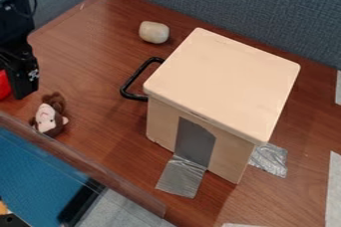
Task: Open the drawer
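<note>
Black arm (16,47) hangs downward at left edge, near plush toy (49,115); jaws' state: cannot tell.

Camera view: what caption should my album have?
Black robot arm, plush toy and tan box with a black handle share a table.

A broad way through runs over the worktop (93,59) to the outer side of the black handle (132,79), with a gap inside its loop too. The box (223,81) blocks that gap's far side. The pale lump (154,32) stands in the way near the handle's upper end; the plush monkey (50,116) narrows the lower left approach. Behind the box, the grey partition (233,9) walls off passage.
</note>
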`<state>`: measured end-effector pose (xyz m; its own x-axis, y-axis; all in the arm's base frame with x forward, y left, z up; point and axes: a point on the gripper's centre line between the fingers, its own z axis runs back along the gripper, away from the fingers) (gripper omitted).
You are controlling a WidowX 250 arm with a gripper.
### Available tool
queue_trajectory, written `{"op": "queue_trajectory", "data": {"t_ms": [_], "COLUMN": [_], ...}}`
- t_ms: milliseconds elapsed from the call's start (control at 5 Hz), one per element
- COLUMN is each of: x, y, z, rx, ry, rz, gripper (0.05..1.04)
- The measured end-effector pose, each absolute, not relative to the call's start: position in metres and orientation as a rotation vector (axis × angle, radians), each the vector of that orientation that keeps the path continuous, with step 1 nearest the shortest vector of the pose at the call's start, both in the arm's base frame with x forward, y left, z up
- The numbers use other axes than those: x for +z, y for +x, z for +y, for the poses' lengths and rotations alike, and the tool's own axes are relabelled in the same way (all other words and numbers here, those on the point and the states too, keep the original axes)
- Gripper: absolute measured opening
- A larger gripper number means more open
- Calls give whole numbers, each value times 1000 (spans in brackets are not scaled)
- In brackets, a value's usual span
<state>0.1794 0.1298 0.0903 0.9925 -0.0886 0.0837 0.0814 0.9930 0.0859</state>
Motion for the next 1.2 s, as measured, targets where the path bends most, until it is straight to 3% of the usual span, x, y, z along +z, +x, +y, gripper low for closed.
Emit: {"op": "queue_trajectory", "data": {"t_ms": [400,1200], "x": [86,62], "y": [197,297], "z": [119,78], "rx": [-76,20], "ry": [46,-34], "rz": [-87,-108], "gripper": [1000,1000]}}
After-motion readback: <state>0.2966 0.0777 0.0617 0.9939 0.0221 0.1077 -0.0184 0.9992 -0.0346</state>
